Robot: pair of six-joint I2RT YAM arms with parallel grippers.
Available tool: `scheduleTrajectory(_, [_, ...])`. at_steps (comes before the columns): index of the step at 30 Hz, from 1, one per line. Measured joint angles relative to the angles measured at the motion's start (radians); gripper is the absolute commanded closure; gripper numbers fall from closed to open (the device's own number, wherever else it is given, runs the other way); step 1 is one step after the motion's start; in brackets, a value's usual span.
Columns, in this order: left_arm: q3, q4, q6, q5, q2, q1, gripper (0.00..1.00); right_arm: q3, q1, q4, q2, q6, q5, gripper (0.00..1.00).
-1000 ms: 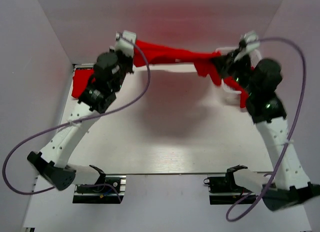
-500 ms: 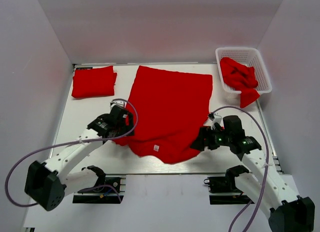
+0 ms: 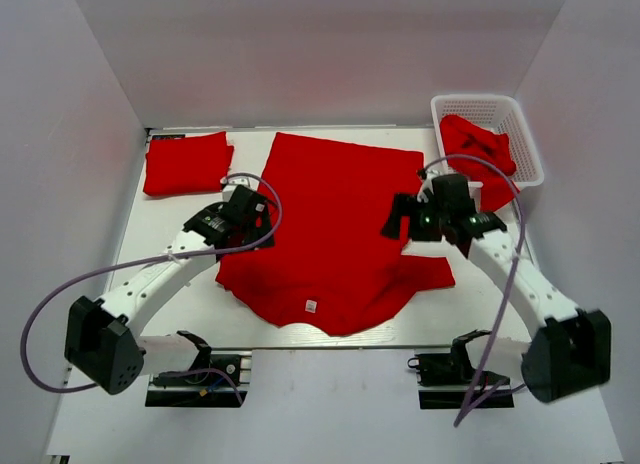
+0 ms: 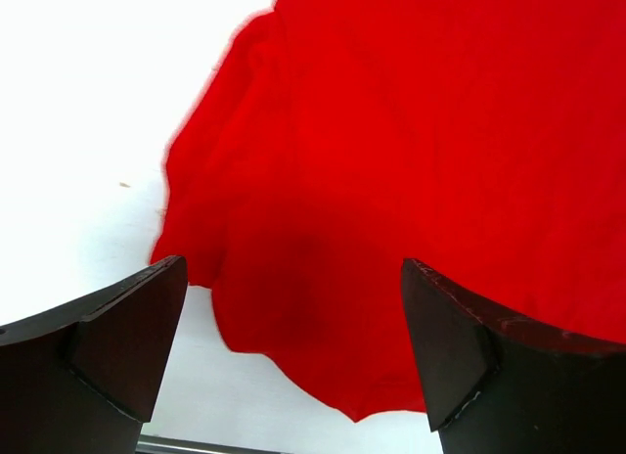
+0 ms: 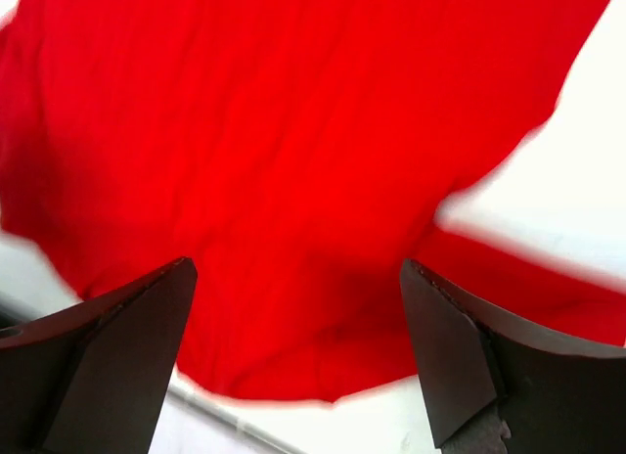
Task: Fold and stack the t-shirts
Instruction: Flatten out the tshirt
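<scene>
One red t-shirt lies spread flat in the middle of the table, its collar label toward the near edge and a sleeve sticking out to the right. A folded t-shirt rests at the back left. More t-shirts are crumpled in the basket. My left gripper hovers open over the spread shirt's left edge, holding nothing. Above the shirt's right side my right gripper is open too, with only cloth beneath it.
A white lattice basket stands at the back right corner. White walls close in the table on the left, back and right. The arm bases sit at the near edge, with purple cables looping off both arms.
The shirt, held stretched in the air at the back, was laid flat and let go as both grippers opened. Both grippers have since moved from its near corners back over its sides.
</scene>
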Motion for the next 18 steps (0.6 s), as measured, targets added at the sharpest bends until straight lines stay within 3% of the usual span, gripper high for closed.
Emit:
scheduleTrajectory(10, [-0.18, 0.145, -0.051, 0.145, 0.105, 0.005, 0.0, 0.37, -0.001, 0.019, 0.47, -0.093, 0.117, 0.1])
scheduleTrajectory(18, [-0.183, 0.182, -0.106, 0.151, 0.306, 0.023, 0.0, 0.638, -0.001, -0.006, 0.814, -0.133, 0.143, 0.1])
